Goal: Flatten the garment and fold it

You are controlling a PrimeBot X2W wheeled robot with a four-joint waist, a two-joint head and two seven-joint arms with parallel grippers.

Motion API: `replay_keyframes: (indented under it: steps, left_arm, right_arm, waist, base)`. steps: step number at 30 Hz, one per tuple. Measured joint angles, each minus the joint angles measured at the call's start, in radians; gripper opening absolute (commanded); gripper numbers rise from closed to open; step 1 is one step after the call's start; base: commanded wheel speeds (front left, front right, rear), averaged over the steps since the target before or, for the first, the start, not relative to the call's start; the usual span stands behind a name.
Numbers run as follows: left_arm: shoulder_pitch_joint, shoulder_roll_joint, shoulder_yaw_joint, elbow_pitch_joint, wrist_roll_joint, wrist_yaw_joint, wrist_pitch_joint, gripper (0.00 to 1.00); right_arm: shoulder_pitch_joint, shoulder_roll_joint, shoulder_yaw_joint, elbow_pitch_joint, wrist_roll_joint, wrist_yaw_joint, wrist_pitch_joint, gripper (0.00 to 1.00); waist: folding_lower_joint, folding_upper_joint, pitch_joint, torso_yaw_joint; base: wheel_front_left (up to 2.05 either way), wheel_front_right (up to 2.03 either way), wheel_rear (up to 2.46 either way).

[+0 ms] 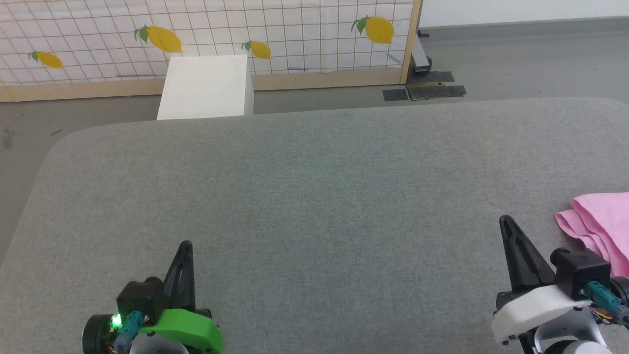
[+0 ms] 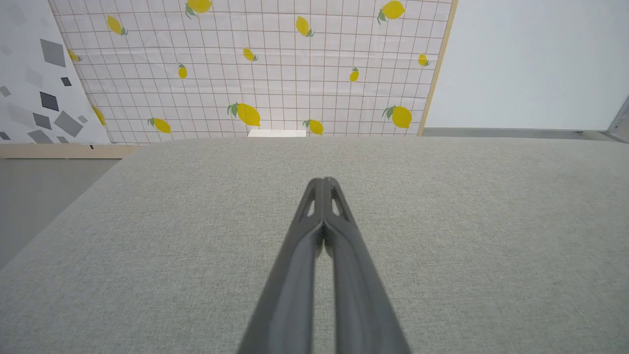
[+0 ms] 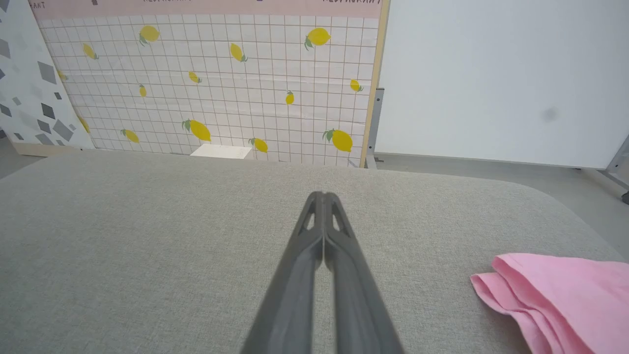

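Fingers are the closest things to me. My left fingers [image 1: 185, 250] are pressed tight together and hold nothing. They point up and away from me, over the grey bench [image 1: 314, 187]. A green cover [image 1: 189, 329] sits at their base, with a small green light beside it. From my left wrist I see the same two fingers [image 2: 323, 183] meet at the tips, with only grey cloth under them.

My right fingers [image 1: 506, 227] are shut tight too, and they hold nothing. A white cover [image 1: 535, 302] sits at their base. From my right wrist I see their tips [image 3: 323, 195] touching each other above the bench.

The pink top [image 1: 597, 221] lies on the bench near my right fingers, on their right side. It does not touch them. It is folded in soft layers, and its rounded edge points toward the middle of the bench. From my right wrist the pink top [image 3: 565, 290] is low on the right, and part of it runs out of the picture.

Past the far edge of the bench is a white box [image 1: 206, 86] on the grey floor [image 1: 516, 59]. Behind the box stands a screen [image 1: 295, 29] with a grid of lines and yellow lemons on it. Some black patches [image 1: 425, 91] lie on the floor by its wooden post. Farther right is a plain white wall [image 3: 491, 73].
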Motion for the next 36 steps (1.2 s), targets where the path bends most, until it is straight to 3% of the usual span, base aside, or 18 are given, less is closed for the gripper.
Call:
replay_keyframes:
  steps: [36]
  left_arm:
    - [0.000,-0.040,0.053,-0.032,0.072,-0.027,0.071,0.00]
  right_arm:
    - [-0.004,0.000,0.012,0.028,-0.010,0.000,0.000,0.00]
  waist:
    - [0.0000,0.0001,-0.006,0.017]
  base:
    - [0.00,0.00,0.00]
